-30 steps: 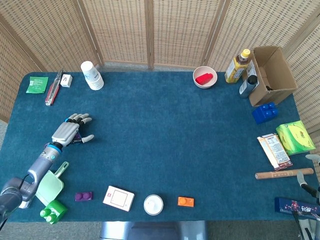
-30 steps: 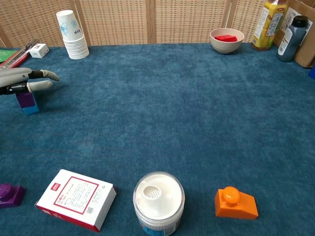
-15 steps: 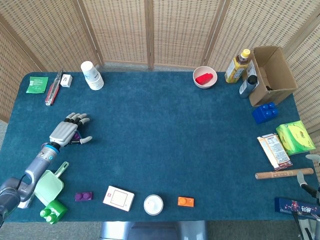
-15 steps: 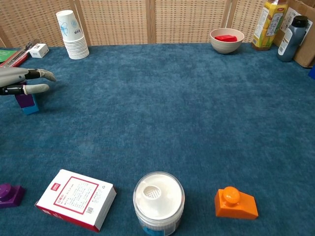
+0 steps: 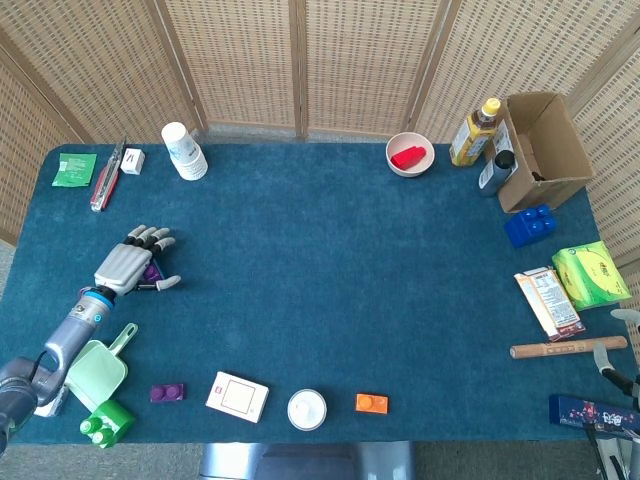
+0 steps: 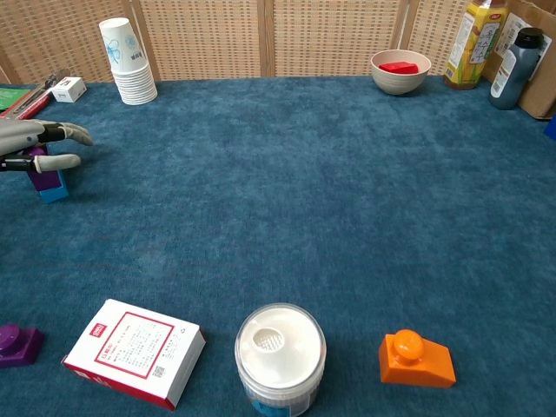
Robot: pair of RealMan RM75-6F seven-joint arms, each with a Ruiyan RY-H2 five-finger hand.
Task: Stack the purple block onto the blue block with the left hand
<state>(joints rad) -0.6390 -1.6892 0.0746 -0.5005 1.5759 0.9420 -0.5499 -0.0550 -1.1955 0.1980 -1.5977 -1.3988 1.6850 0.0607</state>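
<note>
While the small purple plastic block [image 6: 38,168] is sitting atop the small blue plastic block [image 6: 54,192], the grey left hand [image 6: 33,145] is hovering spread, gripping nothing; it is best lifted clear without nudging.

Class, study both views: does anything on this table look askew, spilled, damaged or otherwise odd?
One thing stands out. The purple block sits off-centre on the blue block, with the left robot hand open beside it. The paper cups stand upright and nothing is spilled on the table.

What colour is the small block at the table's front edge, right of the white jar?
Orange block; the chest view shows it best.
</note>
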